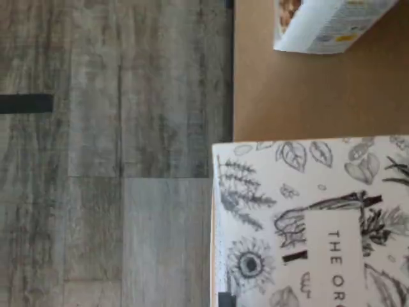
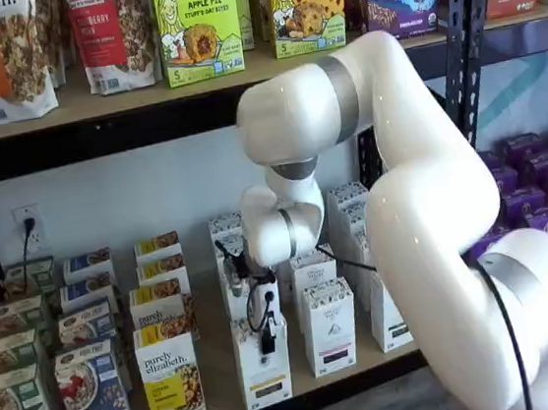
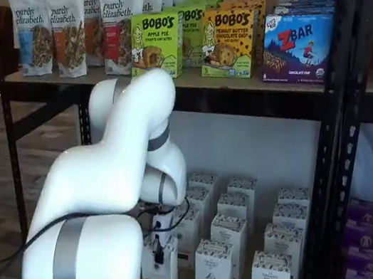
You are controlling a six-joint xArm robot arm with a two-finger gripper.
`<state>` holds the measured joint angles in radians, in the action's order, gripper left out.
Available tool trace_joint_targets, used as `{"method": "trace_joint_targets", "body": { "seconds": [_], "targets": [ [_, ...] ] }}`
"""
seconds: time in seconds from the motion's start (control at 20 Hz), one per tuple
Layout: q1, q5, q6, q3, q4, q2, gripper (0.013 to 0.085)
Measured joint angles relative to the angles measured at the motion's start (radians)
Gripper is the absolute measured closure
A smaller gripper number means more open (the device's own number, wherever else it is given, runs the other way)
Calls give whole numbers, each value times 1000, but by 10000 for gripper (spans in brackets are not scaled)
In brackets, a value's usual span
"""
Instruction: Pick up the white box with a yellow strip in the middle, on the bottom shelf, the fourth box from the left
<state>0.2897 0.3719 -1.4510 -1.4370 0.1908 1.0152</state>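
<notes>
White box point(image 2: 264, 364) in clenched tool point(image 2: 266, 336), flanked by purely elizabeth box point(image 2: 171, 381) and pink-strip carton point(image 2: 329, 325).

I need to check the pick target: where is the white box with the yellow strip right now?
In both shelf views the white box stands at the front edge of the bottom shelf, directly under the end effector, between the purely elizabeth box and a pink-strip carton.

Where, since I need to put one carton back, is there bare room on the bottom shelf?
The widest bare patch of the bottom shelf is the lane between the purely elizabeth boxes and the white box. A thinner gap lies between the white box and the next carton. The left end, with the cereal boxes, is packed tight.
</notes>
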Motion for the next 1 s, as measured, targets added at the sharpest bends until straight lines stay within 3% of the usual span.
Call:
{"method": "trace_joint_targets", "body": {
  "seconds": [0.45, 1.0],
  "targets": [
    [46, -72, -18, 181, 62, -119, 570],
    [100, -119, 38, 358, 55, -254, 570]
  ]
}}
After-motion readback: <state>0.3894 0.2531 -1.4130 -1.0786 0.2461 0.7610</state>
